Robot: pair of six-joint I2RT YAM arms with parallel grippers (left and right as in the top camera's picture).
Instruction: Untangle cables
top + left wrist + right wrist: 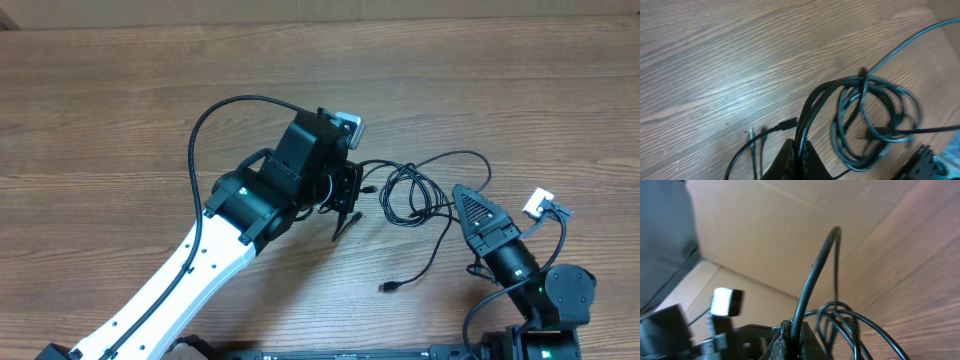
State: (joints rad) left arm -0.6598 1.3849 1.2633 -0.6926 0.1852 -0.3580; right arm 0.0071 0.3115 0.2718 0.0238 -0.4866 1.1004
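Table [120, 120]: bare wood filling the overhead frame.
Cables [412, 192]: a knot of thin black loops right of centre, hanging in the air between the two grippers.
Left gripper [796, 152]: bottom centre of its wrist view, pinching several strands together.
Right gripper [792, 342]: bottom centre of its wrist view, clamped on one strand.
Loose plug [386, 288]: lower centre, free.
Step in hand: likely drawing the grips apart. Pull slowly and low, and ease off if the loops cinch tighter.
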